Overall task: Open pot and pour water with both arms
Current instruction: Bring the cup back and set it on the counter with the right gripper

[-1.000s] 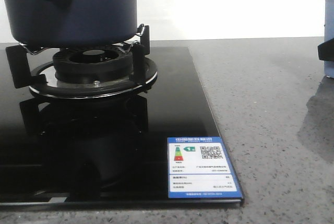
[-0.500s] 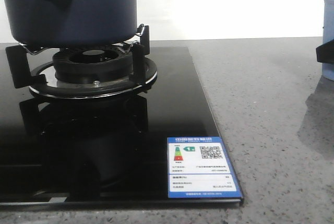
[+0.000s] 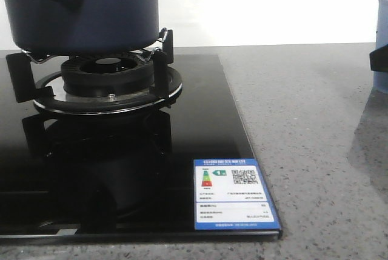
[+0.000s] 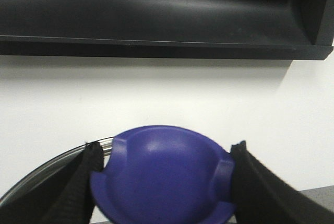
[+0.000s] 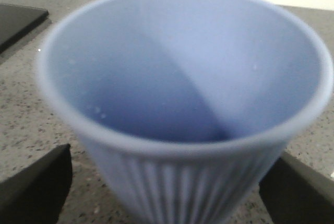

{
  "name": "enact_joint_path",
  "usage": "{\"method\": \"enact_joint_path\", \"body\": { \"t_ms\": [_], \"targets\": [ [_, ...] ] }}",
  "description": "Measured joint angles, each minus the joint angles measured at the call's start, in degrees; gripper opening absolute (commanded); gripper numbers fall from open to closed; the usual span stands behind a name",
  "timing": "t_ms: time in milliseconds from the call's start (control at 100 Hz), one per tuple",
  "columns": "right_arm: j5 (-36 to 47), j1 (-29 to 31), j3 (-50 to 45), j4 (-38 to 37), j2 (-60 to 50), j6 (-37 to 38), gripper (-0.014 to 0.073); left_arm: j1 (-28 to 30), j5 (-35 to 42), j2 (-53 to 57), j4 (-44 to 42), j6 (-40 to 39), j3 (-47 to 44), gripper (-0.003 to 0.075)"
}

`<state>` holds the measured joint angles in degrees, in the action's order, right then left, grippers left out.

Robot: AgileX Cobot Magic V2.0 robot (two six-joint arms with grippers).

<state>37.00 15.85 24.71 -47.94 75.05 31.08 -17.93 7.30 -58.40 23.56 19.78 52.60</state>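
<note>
The dark navy pot stands on the burner supports at the far left; its top is out of the front view. My left gripper is shut on the blue knob of a glass lid, whose metal rim shows beside a finger. I cannot tell whether the lid rests on the pot. My right gripper is open around the pale blue ribbed cup. The cup shows at the right edge of the front view, standing on the counter, with one black finger at its side.
A black glass hob carries a gas burner with upright metal supports and an energy label at its front right corner. A grey speckled counter lies between hob and cup. A black hood hangs on the white wall.
The cup and right gripper shifted slightly at the right edge, and their shadow on the counter slid to the right. The pot has not moved.
</note>
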Motion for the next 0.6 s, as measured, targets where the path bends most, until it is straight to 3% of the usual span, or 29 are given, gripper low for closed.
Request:
{"method": "enact_joint_path", "body": {
  "t_ms": [310, 600],
  "targets": [
    [-11.0, 0.0, -7.49, -3.39, -17.13, 10.06, 0.065, -5.06, 0.63, -0.61, 0.0, 0.0, 0.0, 0.0372],
    [-12.12, 0.0, -12.78, -7.74, -36.67, 22.14, 0.065, -9.77, 1.79, -5.95, 0.0, 0.0, 0.0, 0.0372]
  ]
}}
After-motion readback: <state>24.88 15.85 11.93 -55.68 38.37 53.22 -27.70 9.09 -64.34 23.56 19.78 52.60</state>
